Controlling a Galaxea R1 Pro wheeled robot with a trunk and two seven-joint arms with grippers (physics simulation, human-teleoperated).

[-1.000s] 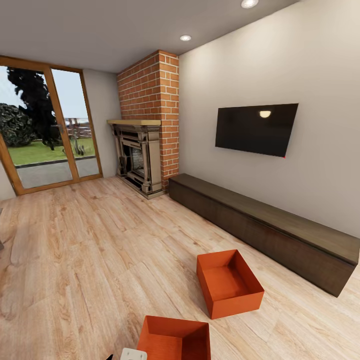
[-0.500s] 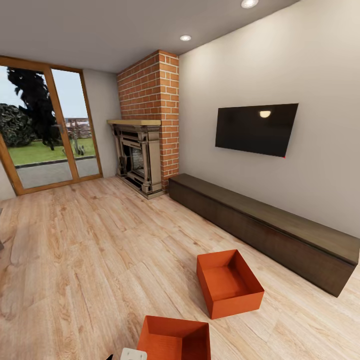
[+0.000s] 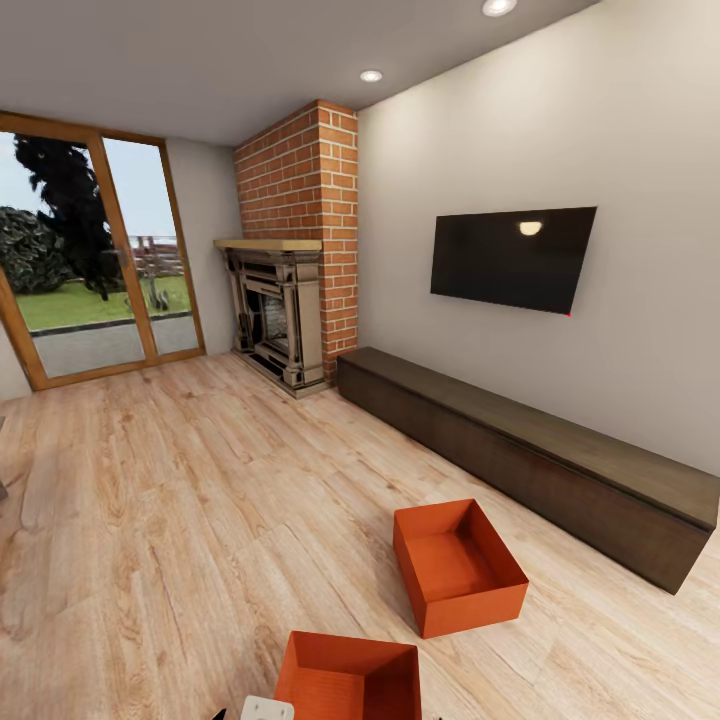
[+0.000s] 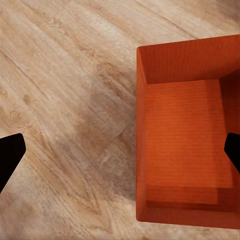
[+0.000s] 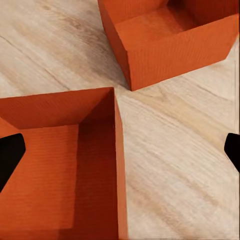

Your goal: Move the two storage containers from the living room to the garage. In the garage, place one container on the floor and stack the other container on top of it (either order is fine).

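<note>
Nothing has shifted: both storage containers, near (image 3: 350,678) and far (image 3: 458,566), sit untouched on the wood floor (image 3: 180,480); both jaws spread wide.

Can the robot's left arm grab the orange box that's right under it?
Probably yes. The left gripper hangs open above the near storage container, one fingertip over its inside and the other over the wood floor, nothing between.

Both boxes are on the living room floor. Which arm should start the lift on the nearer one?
Probably left: the open left gripper straddles the near container's wall; the right gripper also sees the far container.
</note>
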